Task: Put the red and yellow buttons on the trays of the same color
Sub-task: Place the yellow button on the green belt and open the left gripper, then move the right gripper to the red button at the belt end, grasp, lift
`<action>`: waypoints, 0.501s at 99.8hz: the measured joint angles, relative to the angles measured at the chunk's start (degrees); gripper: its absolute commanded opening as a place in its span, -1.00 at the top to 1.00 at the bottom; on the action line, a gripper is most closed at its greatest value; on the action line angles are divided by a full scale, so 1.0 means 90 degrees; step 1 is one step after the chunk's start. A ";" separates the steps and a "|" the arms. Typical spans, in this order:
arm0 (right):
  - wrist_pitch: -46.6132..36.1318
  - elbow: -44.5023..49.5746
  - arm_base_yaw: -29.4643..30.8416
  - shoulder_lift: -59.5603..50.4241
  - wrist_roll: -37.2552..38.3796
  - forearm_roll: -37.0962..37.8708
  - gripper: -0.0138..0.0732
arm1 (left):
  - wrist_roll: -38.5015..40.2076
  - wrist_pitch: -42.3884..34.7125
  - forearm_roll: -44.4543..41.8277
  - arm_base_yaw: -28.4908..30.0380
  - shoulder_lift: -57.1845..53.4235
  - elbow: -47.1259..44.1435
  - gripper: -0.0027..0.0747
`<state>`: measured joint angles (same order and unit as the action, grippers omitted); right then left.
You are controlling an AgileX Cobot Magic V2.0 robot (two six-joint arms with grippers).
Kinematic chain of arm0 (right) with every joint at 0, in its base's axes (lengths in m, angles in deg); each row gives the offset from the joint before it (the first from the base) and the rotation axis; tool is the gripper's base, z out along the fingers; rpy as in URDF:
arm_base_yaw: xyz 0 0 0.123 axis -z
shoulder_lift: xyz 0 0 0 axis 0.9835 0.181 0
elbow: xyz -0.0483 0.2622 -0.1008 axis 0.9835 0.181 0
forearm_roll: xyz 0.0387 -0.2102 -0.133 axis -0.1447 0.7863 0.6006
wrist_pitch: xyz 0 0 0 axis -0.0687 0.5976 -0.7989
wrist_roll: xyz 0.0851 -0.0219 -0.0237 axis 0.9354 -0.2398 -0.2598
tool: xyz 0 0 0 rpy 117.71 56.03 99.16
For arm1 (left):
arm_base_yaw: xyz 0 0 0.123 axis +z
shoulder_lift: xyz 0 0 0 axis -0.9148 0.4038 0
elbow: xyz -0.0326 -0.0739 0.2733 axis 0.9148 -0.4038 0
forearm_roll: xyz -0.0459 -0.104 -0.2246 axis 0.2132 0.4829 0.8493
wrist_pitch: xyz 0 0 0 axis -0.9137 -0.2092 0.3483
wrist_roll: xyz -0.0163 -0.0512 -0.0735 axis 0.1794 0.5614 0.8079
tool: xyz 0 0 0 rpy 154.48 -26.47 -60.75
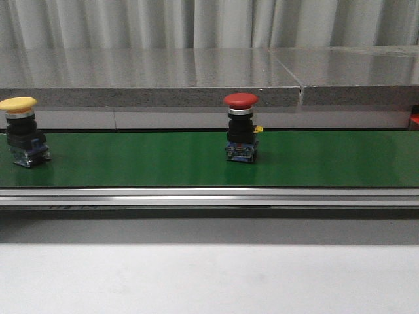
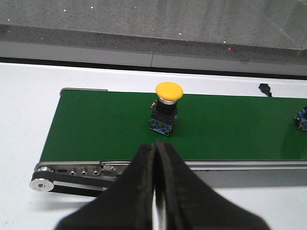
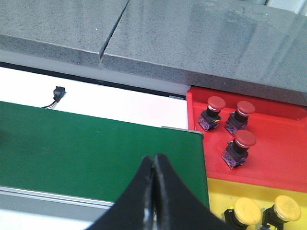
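A green belt (image 1: 163, 160) runs across the front view carrying two push buttons that wait to be sorted: a yellow button (image 1: 23, 131) at the nine o'clock edge of the frame and a red button (image 1: 241, 127) just past centre toward three o'clock, both upright and well apart. Off the belt's end, in the right wrist view, a red tray (image 3: 283, 139) already holds three red-capped buttons and a yellow tray (image 3: 220, 194) below it holds at least two yellow ones, so the job appears to be mid-run, between picks, with neither belt button yet taken. The left claw (image 2: 156, 177) hangs with its jaws pressed together and nothing between them, the yellow button at its twelve o'clock, near but not touching. The right claw (image 3: 153, 191) is likewise closed on nothing above the belt's end. The next move likely calls for a claw to spread its jaws, drop around a button's black body and carry it to the matching tray.
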<state>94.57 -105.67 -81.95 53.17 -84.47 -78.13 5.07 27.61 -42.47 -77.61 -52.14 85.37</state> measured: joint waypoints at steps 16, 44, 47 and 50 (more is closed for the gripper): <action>0.0000 0.0000 0.0000 0.0000 0.0000 0.0000 0.13 | 0.0000 0.0000 0.0027 0.0000 0.0000 0.0000 0.98; -0.0015 0.0000 0.0000 0.0000 0.0000 -0.0085 -0.83 | 0.0000 0.0000 0.0040 0.0000 0.0000 -0.0009 0.98; -0.0030 0.0000 0.0000 0.0013 0.0000 -0.0096 -0.82 | 0.0000 0.0000 0.0040 0.0000 0.0000 -0.0009 0.98; -0.0043 0.0000 0.0000 0.0040 0.0000 -0.0099 -0.82 | 0.0000 0.0000 0.0040 0.0000 0.0000 -0.0009 0.98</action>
<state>94.18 -105.67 -81.95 53.53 -84.47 -79.03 5.07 27.61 -42.11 -77.61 -52.14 85.29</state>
